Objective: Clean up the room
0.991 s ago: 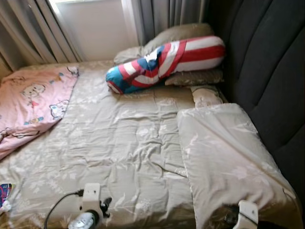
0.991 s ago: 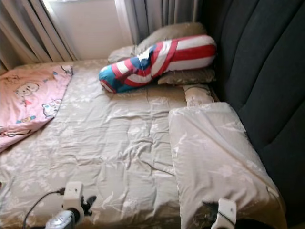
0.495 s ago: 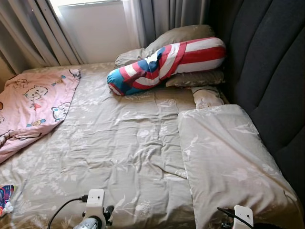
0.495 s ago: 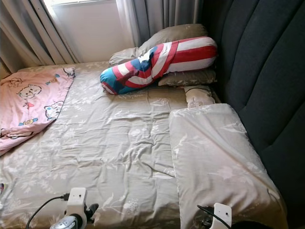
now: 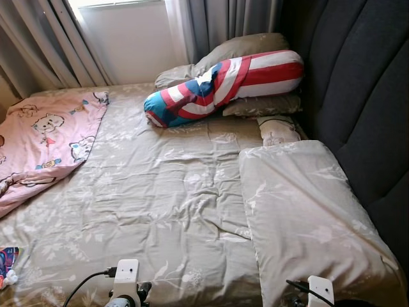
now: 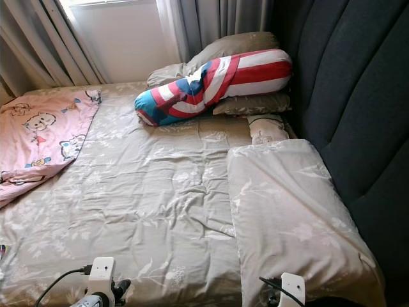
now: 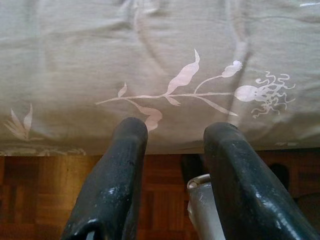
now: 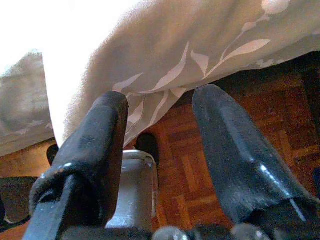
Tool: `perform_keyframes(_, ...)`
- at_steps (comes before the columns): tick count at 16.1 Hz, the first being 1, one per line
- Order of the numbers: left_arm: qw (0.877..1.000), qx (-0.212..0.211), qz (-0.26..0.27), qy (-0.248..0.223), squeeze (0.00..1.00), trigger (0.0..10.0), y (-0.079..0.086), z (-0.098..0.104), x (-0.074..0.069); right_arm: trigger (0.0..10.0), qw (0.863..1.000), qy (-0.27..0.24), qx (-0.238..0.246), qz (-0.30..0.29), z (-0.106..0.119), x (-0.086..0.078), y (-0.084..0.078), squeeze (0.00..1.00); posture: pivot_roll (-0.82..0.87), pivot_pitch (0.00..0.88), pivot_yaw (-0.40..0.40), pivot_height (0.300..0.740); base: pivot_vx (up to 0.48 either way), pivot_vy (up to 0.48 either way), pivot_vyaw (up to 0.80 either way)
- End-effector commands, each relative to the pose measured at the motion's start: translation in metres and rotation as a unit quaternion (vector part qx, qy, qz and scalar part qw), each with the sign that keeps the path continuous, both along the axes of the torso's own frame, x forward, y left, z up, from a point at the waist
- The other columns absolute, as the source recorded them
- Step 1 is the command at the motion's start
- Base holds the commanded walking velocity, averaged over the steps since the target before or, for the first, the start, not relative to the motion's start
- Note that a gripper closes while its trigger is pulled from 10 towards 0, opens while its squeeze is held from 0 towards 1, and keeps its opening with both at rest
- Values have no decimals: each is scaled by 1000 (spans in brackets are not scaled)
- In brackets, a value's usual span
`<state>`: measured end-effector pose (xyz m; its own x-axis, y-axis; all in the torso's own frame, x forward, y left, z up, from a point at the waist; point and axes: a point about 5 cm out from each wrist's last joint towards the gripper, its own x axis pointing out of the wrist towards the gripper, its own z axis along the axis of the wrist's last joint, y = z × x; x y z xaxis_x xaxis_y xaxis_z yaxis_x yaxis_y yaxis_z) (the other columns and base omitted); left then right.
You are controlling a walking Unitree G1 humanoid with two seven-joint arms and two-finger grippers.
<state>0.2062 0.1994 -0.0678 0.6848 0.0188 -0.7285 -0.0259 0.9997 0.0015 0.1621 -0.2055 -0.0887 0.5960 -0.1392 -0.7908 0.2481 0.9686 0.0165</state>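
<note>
Left gripper (image 7: 172,142) and right gripper (image 8: 160,115) hang empty, fingers apart, at the bed's (image 5: 160,192) edge. A bolster (image 5: 223,80) half-hides pillows (image 5: 239,48) — a pink blanket (image 5: 45,137) is cut off.

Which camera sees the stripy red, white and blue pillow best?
The left eye view: the striped pillow lies whole at the far end of the bed, by the headboard. The right eye view shows it almost as well. The wrist views look at bedding and floor instead.
</note>
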Motion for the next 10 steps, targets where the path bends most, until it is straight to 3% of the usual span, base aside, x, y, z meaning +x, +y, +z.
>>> perform_keyframes(1,1000,8,2,12,0,10000,4,-3,-7,10000,1000,10,3,13,-2,-1,6,0,-91,4,56,740,0,0,0)
perform_keyframes(2,1000,7,3,13,0,10000,4,-4,-7,10000,1000,10,3,15,-2,-1,7,0,-88,7,54,740,0,0,0)
perform_keyframes(9,1000,1,7,15,0,10000,1,-5,-9,10000,999,21,3,32,-5,-7,8,0,-90,22,49,740,0,0,788)
perform_keyframes(10,1000,0,8,14,0,10000,1,-5,-9,10000,999,24,4,31,-5,-8,8,0,-88,24,48,740,0,0,0)
